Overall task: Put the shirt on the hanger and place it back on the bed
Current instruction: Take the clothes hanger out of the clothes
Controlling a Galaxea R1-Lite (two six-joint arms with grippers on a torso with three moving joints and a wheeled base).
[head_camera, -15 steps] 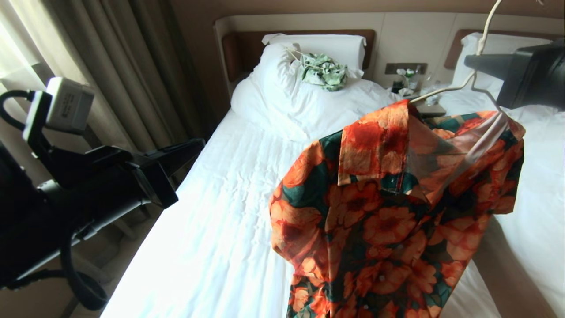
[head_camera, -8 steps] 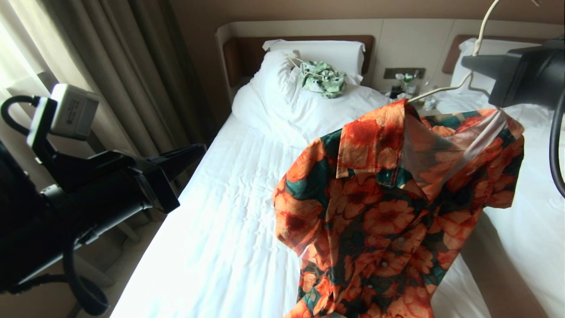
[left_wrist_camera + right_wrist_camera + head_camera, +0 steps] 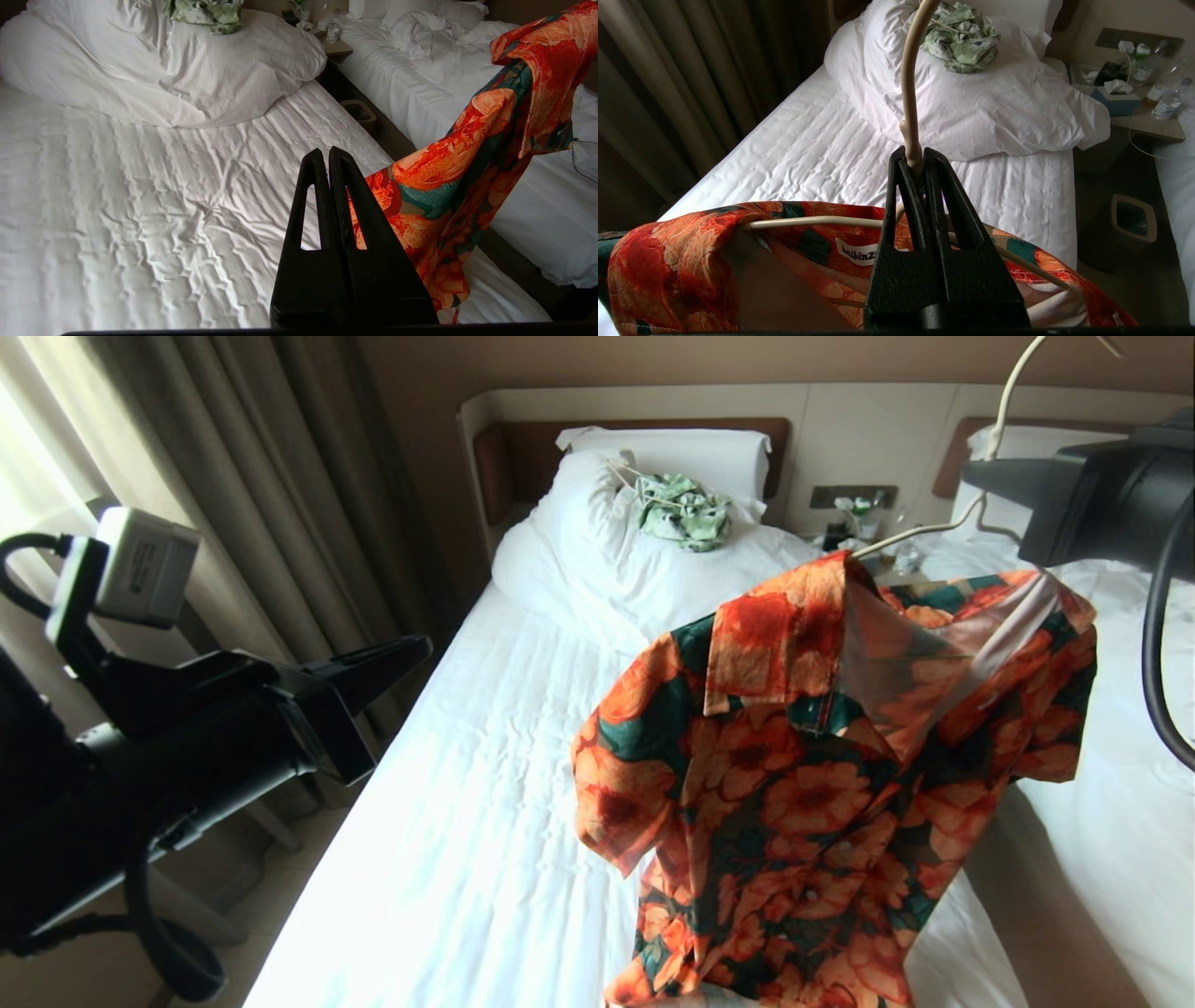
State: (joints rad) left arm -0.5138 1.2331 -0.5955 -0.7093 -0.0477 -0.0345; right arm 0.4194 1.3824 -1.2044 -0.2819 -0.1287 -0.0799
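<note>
Orange shirt [image 3: 831, 784] on hanger [image 3: 910, 93]

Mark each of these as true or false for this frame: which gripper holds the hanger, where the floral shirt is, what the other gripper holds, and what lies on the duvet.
1. The right gripper is shut on the cream-white wire hanger. True.
2. The orange-flowered short-sleeved shirt lies flat on the white-sheeted bed. False: it hangs in the air on the hanger.
3. The left gripper holds a sleeve. False: it is shut on nothing.
4. A pale green-and-white garment lies on the white duvet. True.
</note>
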